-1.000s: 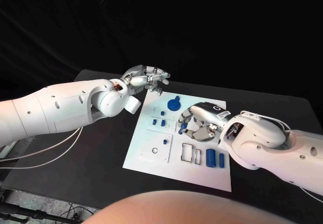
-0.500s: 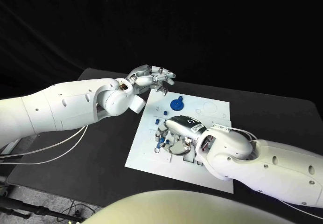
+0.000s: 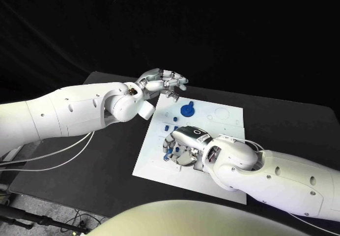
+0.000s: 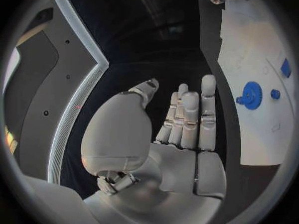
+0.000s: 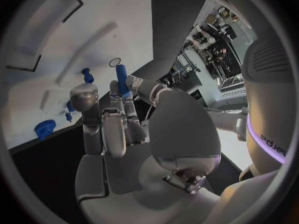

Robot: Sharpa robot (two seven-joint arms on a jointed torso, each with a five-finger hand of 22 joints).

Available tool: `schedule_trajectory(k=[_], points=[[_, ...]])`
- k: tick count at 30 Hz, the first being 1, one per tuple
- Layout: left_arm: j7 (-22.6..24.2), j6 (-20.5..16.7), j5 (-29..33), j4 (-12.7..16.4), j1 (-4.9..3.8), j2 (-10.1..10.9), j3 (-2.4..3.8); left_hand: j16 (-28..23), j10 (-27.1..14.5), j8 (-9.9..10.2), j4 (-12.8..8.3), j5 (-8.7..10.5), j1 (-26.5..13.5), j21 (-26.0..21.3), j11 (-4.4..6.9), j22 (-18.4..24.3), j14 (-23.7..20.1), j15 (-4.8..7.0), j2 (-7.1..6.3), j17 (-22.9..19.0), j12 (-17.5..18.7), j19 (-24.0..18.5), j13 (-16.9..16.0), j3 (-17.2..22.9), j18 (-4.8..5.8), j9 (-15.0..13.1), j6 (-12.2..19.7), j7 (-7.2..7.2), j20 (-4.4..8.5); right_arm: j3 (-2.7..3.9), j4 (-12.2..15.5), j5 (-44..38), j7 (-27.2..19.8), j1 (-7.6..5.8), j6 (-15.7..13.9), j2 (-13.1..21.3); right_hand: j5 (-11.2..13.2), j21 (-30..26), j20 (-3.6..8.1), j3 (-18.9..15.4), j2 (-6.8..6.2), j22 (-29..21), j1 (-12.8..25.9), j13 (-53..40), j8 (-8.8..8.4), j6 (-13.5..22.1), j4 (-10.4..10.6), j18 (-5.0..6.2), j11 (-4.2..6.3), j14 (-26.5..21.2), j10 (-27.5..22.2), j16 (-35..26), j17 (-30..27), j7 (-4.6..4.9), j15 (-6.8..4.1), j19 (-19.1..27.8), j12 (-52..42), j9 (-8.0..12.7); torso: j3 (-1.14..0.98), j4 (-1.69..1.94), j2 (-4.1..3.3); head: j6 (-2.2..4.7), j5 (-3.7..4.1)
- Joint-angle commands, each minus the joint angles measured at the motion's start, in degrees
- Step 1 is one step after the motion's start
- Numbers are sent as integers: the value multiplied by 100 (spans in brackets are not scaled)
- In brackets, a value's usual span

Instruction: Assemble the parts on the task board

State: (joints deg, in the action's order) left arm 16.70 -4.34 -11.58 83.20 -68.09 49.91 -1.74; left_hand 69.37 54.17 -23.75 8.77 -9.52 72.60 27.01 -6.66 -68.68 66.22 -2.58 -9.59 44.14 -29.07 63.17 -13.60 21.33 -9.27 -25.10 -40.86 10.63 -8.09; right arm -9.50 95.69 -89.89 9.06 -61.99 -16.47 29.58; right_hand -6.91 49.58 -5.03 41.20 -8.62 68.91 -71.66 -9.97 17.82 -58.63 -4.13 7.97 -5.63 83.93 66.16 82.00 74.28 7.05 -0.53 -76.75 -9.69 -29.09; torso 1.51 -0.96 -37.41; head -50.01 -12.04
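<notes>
Right hand (image 3: 185, 146) above the board (image 3: 219, 129), holding a blue peg (image 5: 122, 80).
You see the left hand (image 3: 160, 81) at the board's 11 o'clock, fingers loosely apart, holding nothing; a blue gear (image 3: 187, 109) stands near its far edge.

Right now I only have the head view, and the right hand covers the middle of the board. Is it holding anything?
Observer: Yes. In the right wrist view the right hand pinches a blue cylindrical part at its fingertips.
Operator: What's near that part?
Observer: A small round ring on the task board lies just past the part's tip.
Operator: And the left hand?
Observer: The left wrist view shows the left hand with its fingers straight, holding nothing, off the board's edge, with the blue round part to one side.
</notes>
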Motion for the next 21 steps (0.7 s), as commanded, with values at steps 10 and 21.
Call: schedule_trajectory(k=[10,21], points=[[28,116,-72,28,-5,-12,3,-2,-42,-27,4,17,24,3,13,5,-23,4,-14,0,-42,-6,-5,-30,-109,-9,42,-5,-42,-22,-147,-253,75,60,173,-137,-28,22,17,4,-36,16,-27,-1,-17,26,-28,-33,171,298,144,33,0,45,-18,12,17,-2,0,2,-4,1,-42],[16,118,-80,44,-5,-10,3,1,-43,-34,11,14,25,3,13,6,-21,4,-8,5,-47,-7,-7,-35,-109,-9,46,-6,-42,-42,-271,-339,139,69,213,-203,-39,26,13,3,-44,23,-23,-3,-25,40,-37,-34,166,298,135,36,3,49,-13,12,29,-4,-2,4,0,1,-74]])
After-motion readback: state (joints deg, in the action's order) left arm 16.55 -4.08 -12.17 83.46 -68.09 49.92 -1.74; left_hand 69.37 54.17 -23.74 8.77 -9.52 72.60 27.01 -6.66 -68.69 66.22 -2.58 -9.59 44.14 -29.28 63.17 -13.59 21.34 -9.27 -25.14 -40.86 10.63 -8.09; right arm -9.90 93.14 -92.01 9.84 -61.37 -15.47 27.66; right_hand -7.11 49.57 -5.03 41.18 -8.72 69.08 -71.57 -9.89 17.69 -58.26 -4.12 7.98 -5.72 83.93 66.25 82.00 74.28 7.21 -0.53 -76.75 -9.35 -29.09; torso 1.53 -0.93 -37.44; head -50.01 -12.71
